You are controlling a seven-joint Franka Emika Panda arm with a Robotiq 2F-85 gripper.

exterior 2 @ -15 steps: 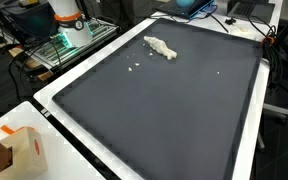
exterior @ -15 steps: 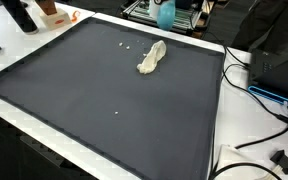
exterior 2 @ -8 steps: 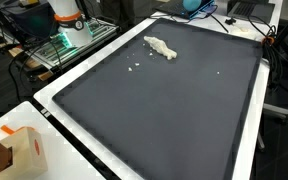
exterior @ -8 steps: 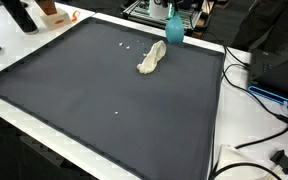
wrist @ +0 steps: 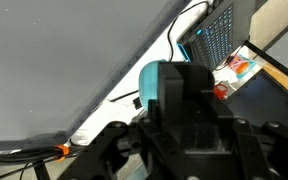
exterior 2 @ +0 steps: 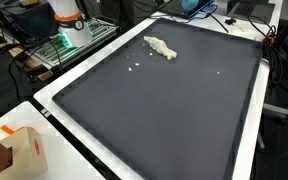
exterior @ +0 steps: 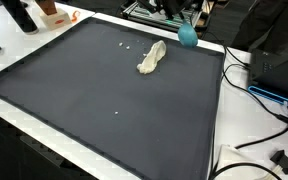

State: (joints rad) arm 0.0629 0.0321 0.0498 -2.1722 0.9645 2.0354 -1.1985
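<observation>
As the gripper, holding a teal object, hangs at the mat's far edge, 1 cloth lies near.

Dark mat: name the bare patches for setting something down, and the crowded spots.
The mat is bare across its near half, below the white speck. Also free: between the crumpled cloth and the side border. Crowded: the far edge, with cloth, crumbs and the held teal object above.
</observation>
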